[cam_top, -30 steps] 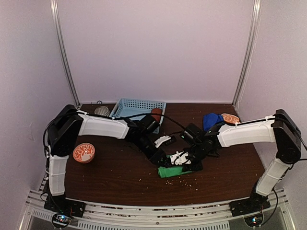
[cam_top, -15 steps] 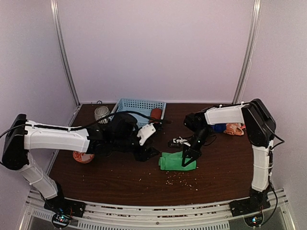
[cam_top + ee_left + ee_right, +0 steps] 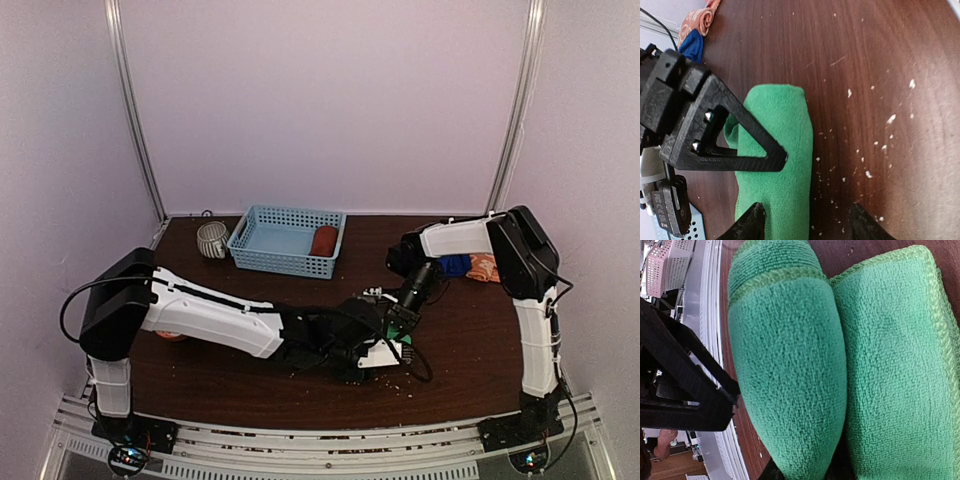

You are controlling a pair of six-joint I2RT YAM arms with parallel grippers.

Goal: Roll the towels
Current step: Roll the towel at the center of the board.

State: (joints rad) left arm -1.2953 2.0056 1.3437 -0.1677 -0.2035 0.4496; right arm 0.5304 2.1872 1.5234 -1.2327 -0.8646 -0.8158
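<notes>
Handling green towel (image 3: 775, 150), half-rolled at table (image 3: 880, 75) centre: likely light, soft, limp, prone to unrolling; grip roll's ends. Left end effector (image 3: 807, 226) spread over one end; right end effector (image 3: 398, 312) on towel, closure unclear.

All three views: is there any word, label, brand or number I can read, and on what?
None: no readable text in any view.
The green towel is plain, no tag showing.
The orange towel has a white pattern, no letters.
The basket and cup are too small to show any marking.
</notes>
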